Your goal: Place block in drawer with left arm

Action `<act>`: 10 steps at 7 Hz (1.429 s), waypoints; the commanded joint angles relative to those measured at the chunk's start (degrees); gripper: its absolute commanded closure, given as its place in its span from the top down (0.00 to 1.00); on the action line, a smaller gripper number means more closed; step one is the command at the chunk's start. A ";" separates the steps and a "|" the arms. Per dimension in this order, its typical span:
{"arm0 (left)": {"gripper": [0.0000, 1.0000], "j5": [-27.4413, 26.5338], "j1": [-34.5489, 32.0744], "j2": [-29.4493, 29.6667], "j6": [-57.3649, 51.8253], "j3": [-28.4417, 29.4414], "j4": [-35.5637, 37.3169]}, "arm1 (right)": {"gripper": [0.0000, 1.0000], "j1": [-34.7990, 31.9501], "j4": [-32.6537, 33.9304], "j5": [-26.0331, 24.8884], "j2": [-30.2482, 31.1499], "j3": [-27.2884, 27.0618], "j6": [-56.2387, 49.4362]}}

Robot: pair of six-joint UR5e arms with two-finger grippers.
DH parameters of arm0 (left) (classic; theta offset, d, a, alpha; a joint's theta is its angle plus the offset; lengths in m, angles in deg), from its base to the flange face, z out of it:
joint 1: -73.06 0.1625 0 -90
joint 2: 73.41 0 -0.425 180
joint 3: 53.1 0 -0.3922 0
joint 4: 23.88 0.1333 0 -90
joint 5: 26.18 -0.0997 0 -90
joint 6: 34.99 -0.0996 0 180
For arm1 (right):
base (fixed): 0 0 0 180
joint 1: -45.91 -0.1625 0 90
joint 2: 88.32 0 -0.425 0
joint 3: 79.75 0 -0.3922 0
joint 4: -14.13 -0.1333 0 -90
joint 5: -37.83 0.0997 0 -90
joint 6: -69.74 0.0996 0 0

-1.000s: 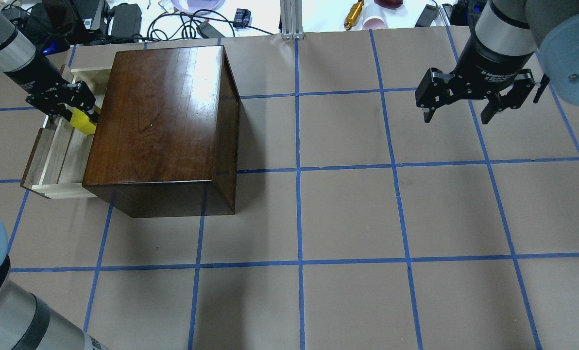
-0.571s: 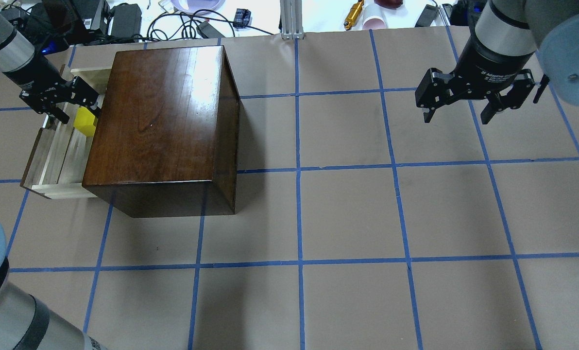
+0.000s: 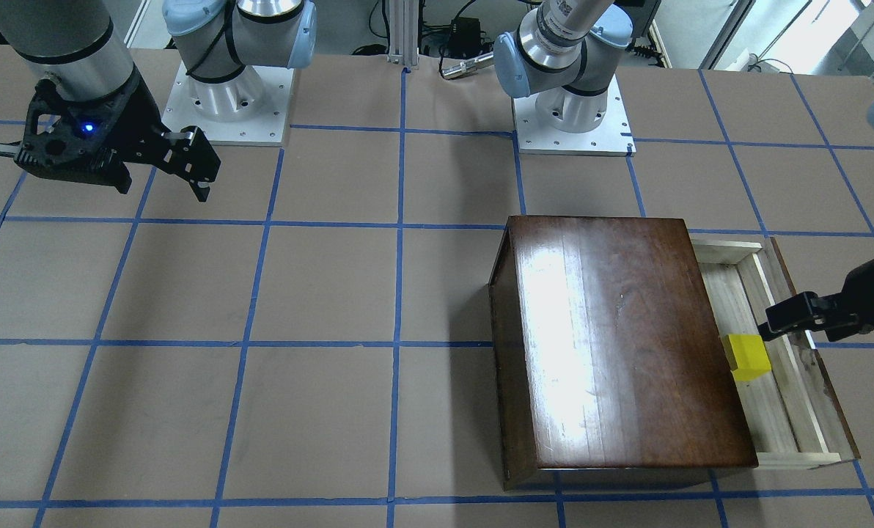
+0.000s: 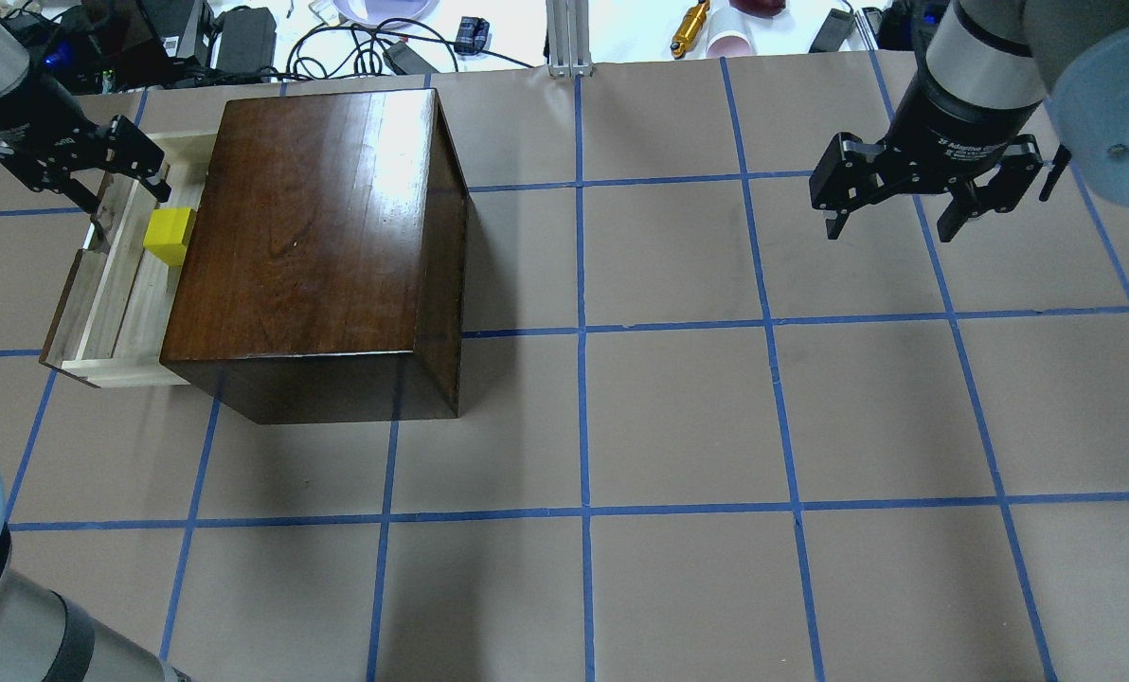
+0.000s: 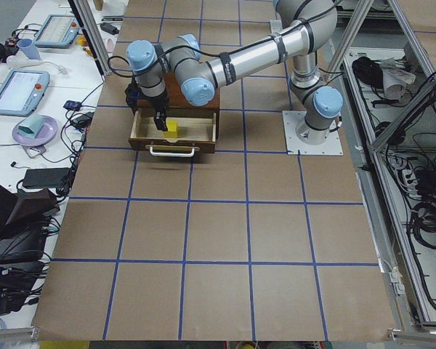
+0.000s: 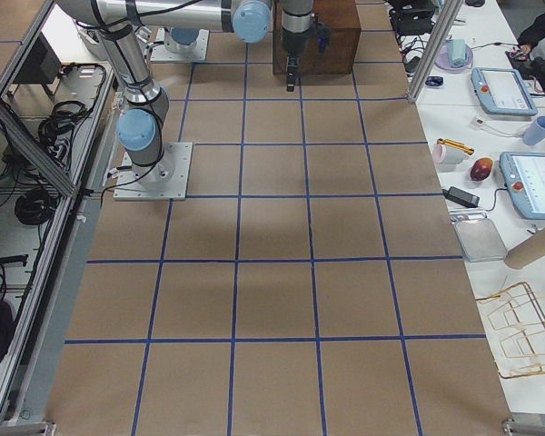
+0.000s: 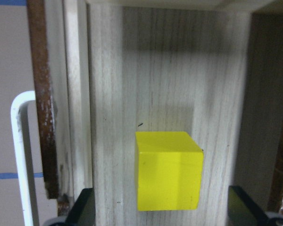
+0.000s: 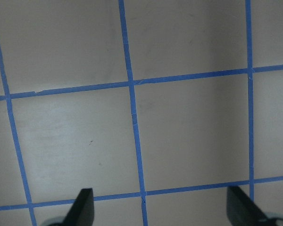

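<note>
Here the block (image 4: 169, 236) (in the drawer (image 4: 110, 294)) lies apart from the left tool (image 4: 121, 194).

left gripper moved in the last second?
Yes: the left gripper released the block and drew back up-left, away from the wooden box, in the overhead view.

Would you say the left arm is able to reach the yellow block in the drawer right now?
Probably yes: the block lies uncovered in the open drawer, and the left gripper hangs open close by with nothing between them.
</note>
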 commanded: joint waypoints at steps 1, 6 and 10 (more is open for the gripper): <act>1.00 -2.43 -6.87 -2.73 7.74 1.19 -0.95 | 1.00 0.00 0.00 0.00 0.00 -0.07 0.00; 1.00 -1.22 -22.10 -5.37 17.98 -4.06 -1.30 | 1.00 0.00 0.00 0.09 0.00 0.02 0.00; 1.00 -1.21 -21.94 -11.88 17.11 -11.45 -2.00 | 1.00 0.00 0.00 0.00 0.00 0.02 0.00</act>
